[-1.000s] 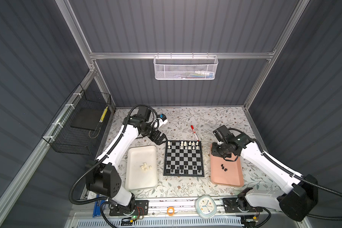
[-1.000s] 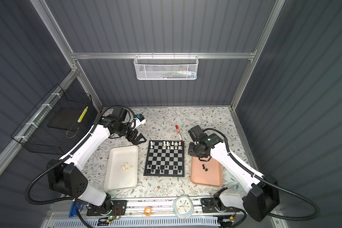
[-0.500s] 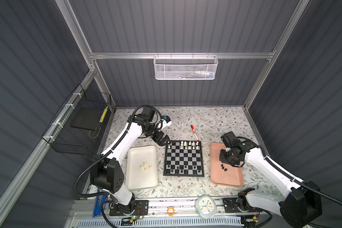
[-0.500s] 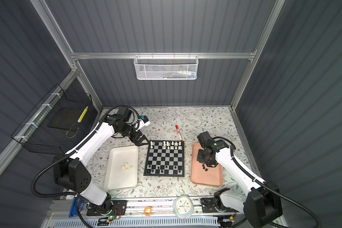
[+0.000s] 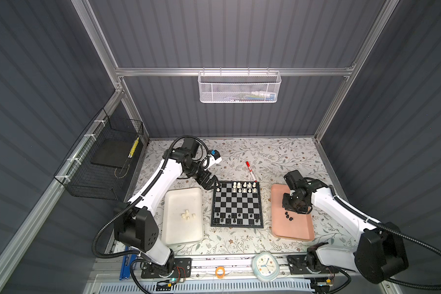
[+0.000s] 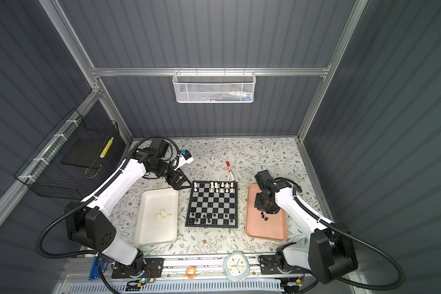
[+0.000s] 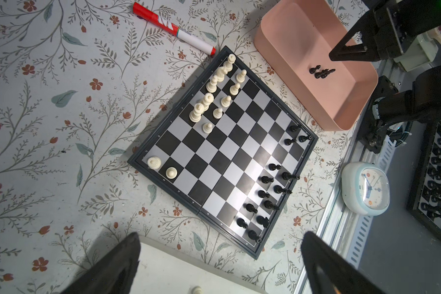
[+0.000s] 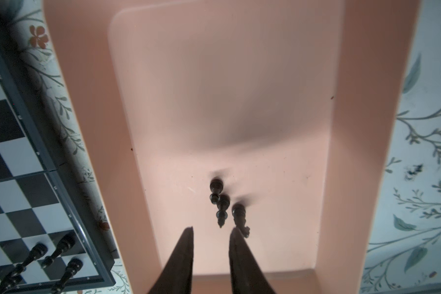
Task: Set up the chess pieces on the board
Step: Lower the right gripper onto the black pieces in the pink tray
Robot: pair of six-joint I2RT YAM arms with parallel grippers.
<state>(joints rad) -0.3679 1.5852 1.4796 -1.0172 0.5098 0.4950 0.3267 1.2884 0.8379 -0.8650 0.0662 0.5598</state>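
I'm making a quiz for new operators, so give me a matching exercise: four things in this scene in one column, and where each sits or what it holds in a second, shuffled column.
1. red marker
2. pink tray
3. white tray
4. clock

A. holds loose cream-white pieces
B. on the front rail
C. holds three loose black pieces
D. on the table, just beyond the board's far edge

Pairs: 1-D, 2-C, 3-A, 4-B.

The board [image 5: 236,203] is black-and-silver checked, the tabletop [image 5: 278,155] floral-patterned.
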